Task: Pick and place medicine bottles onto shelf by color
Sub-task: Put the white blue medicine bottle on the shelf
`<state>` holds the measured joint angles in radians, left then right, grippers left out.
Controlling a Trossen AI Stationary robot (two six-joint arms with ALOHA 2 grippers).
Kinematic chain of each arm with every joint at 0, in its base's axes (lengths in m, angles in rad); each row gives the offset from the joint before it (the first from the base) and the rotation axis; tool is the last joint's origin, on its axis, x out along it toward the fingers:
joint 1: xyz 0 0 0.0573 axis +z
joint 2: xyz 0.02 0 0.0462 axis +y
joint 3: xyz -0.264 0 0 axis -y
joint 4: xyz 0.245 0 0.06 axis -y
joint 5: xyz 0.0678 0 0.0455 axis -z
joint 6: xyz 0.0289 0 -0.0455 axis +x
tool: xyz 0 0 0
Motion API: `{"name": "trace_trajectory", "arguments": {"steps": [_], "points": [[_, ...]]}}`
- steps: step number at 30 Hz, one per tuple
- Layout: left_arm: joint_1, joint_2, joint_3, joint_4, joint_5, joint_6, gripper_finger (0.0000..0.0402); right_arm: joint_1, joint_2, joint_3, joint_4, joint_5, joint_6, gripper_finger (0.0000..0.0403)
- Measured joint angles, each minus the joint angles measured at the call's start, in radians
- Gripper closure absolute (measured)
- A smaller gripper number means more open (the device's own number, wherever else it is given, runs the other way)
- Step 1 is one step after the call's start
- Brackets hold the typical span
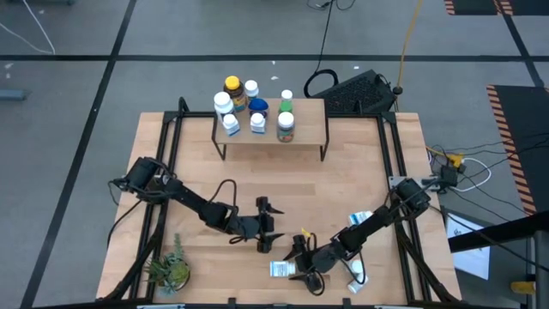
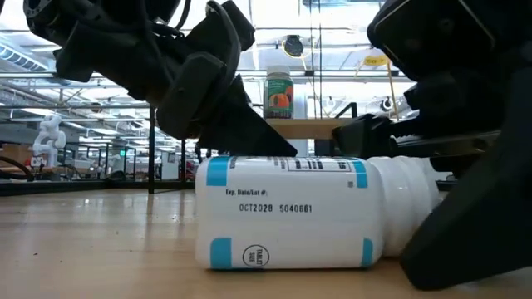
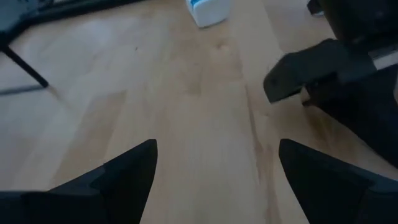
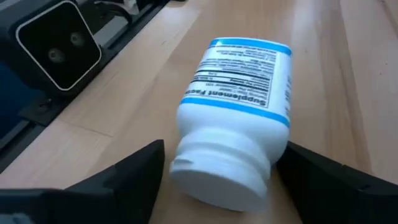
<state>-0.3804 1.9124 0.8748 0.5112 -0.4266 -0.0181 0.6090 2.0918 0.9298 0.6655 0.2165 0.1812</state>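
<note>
Medicine bottles (image 1: 253, 110) stand clustered on the shelf (image 1: 309, 130), a small light-wood board on thin black legs at the far side of the table (image 1: 360, 172); among them we see an amber one with a yellow cap (image 1: 232, 89), a blue one and a green one with a white cap. One more white bottle (image 4: 239, 118) with blue label bands lies on its side on the near edge of the table, its ribbed white cap toward the right gripper (image 4: 217, 171). That gripper's dark fingers are spread, one on each side of the cap, and we cannot tell whether they touch it. Our left gripper (image 3: 214, 168) hangs low over bare wood just beside it, fingers likewise spread and holding nothing.

The tabletop is pale wooden planking with a fine grain, framed by black metal rails. A small green potted plant (image 1: 169, 270) sits at the near left corner. Around the table we see grey floor with dark tape lines and loose cables; the low view shows a bright hall with ceiling beams behind.
</note>
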Motion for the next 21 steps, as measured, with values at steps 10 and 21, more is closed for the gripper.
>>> {"name": "trace_trajectory", "arguments": {"steps": [10, 21], "points": [[-0.068, 0.000, 0.000, -0.247, -0.140, -0.139, 0.0062, -0.028, -0.079, -0.003, -0.054, 0.048, -0.070, 0.0217], [-0.102, -0.003, 0.001, -0.401, -0.194, -0.268, 0.0062, -0.061, -0.184, -0.003, -0.256, 0.050, -0.055, 0.0230]]}}
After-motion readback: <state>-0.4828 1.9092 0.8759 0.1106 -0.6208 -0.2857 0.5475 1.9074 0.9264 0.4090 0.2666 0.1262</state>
